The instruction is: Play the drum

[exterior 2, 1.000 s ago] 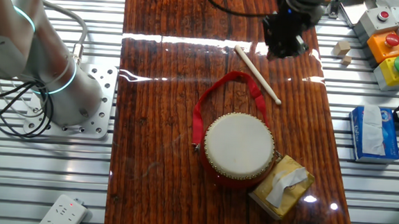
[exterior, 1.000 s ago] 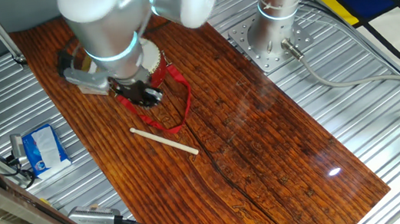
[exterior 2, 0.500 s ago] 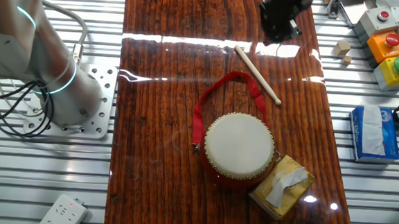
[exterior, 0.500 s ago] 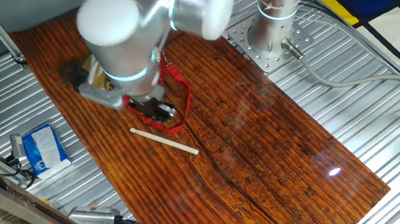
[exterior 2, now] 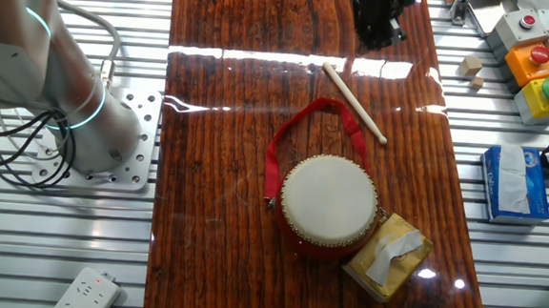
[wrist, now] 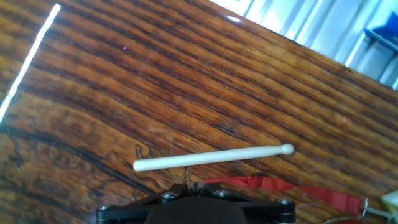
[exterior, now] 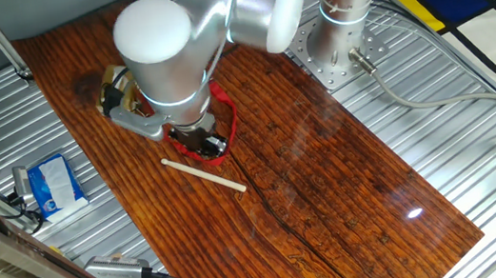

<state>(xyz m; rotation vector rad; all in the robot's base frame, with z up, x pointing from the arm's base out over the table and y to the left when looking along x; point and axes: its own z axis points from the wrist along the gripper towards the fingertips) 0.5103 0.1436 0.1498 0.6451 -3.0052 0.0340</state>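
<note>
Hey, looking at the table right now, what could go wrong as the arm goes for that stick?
1. The drumstick lies loose on the glossy wooden table; a slightly off grasp may roll it away.
2. The drum's red strap loops right beside the stick, so the claw might snag it and drag the drum.
3. The tan box touches the drum and may get shoved.

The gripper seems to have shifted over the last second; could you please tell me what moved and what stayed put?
The gripper moved a little farther from the drum, beyond the stick, and now hangs above the table near it. It took hold of nothing; the jaws are shut. The drum, strap, stick and cardboard box lie as they were.
</note>
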